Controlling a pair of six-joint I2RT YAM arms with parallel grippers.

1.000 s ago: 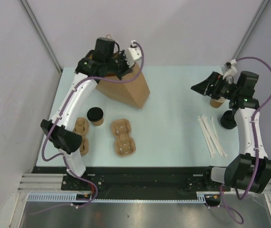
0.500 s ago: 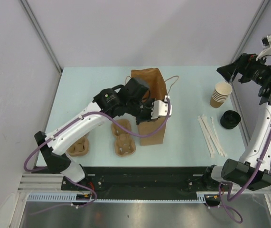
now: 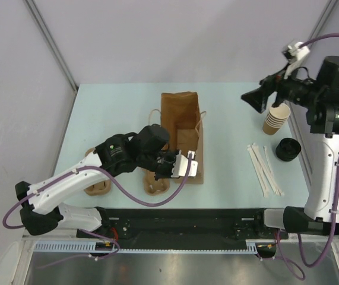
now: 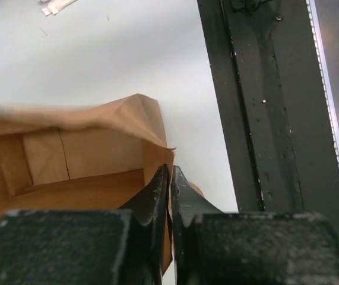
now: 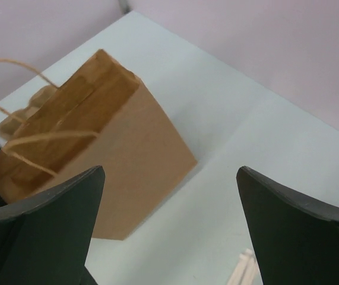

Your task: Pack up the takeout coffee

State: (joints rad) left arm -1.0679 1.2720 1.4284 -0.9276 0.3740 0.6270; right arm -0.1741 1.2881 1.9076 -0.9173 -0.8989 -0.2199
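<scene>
At bag (image 3: 178, 113) rim, left pincer (image 4: 169, 173) clamped, right pincer (image 5: 169, 171) splayed aloft

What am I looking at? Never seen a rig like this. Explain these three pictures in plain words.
Two robot arms are bolted at a table's near edge, each ending in a two-finger gripper. The wide picture looks down from above and behind them. The other two come from a small camera on each wrist. The left gripper is pinched shut on the rim of an open brown paper bag on the table. The right gripper hangs open in the air, holding nothing. Also on the table are a stack of lidless paper cups, a loose black lid, thin white sticks and pulp cup carriers. The lidded coffee cup shows in none of the pictures.
</scene>
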